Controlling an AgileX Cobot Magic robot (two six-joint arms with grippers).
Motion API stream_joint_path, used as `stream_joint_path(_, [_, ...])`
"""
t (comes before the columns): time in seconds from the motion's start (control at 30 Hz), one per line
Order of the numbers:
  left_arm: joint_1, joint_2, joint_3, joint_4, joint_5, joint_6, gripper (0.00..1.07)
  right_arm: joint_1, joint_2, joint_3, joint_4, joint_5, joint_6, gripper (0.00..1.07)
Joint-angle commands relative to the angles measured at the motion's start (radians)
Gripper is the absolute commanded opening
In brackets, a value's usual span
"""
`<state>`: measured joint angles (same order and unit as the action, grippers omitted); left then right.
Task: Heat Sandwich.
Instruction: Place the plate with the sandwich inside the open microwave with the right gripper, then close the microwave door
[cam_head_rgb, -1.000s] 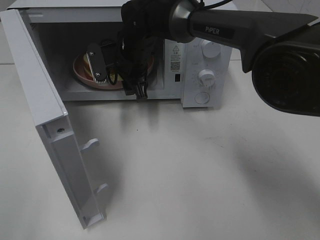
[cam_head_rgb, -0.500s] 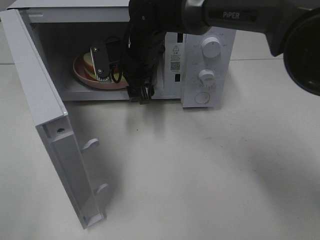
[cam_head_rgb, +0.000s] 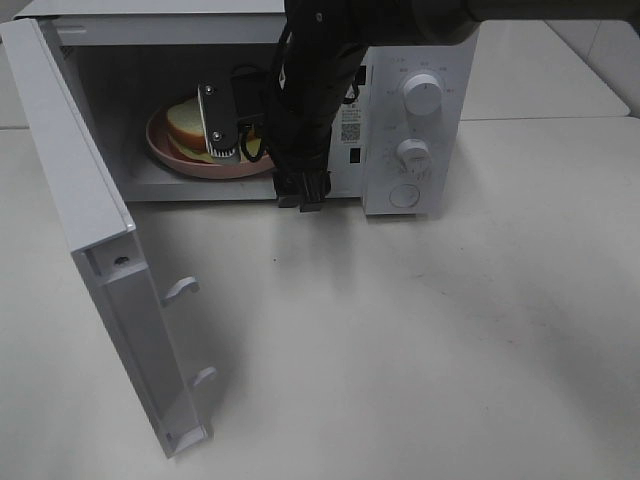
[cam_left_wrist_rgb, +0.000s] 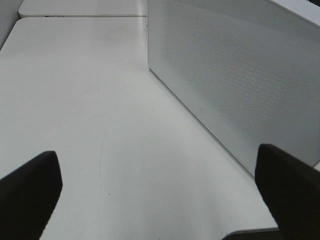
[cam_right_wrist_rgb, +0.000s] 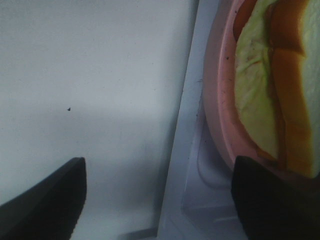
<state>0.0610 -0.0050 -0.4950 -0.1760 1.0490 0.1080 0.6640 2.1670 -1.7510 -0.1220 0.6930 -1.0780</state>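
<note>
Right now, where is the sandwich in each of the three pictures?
Exterior high: the sandwich is upper left, inside the open microwave, partly behind the right claw.
Left wrist: not in it.
Right wrist: close up, filling one side of the picture.
Shared landmark: the pink plate under it, in both those views.

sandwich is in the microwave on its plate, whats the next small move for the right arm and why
Probably pull the right end effector straight back out of the microwave. Its jaws stand open, the sandwich lies on the pink plate inside, and the door cannot swing shut past the arm.
</note>
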Motion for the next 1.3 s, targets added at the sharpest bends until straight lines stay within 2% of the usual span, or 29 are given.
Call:
stream_joint_path(0.03, [0.0, -0.025, 0.002, 0.0, -0.012, 0.002, 1.03, -0.001, -0.045, 0.044, 0.003, -0.003, 0.053, 0.76])
stream_joint_path(0.33, [0.0, -0.025, 0.002, 0.0, -0.012, 0.002, 1.03, -0.001, -0.127, 0.147, -0.004, -0.006, 0.122, 0.76])
stream_joint_path(0.8, [0.0, -0.025, 0.002, 0.0, -0.012, 0.002, 1.03, 0.0, -0.322, 0.382, 0.016, -0.008, 0.196, 0.76])
stream_joint_path(0.9, [0.0, -0.025, 0.002, 0.0, -0.012, 0.002, 1.03, 0.0, -0.386, 0.465, 0.047, -0.007, 0.265, 0.76])
stream_joint_path(1.3, [0.0, -0.025, 0.002, 0.0, -0.012, 0.002, 1.03, 0.0, -0.572, 0.684, 0.059, -0.021, 0.581, 0.76])
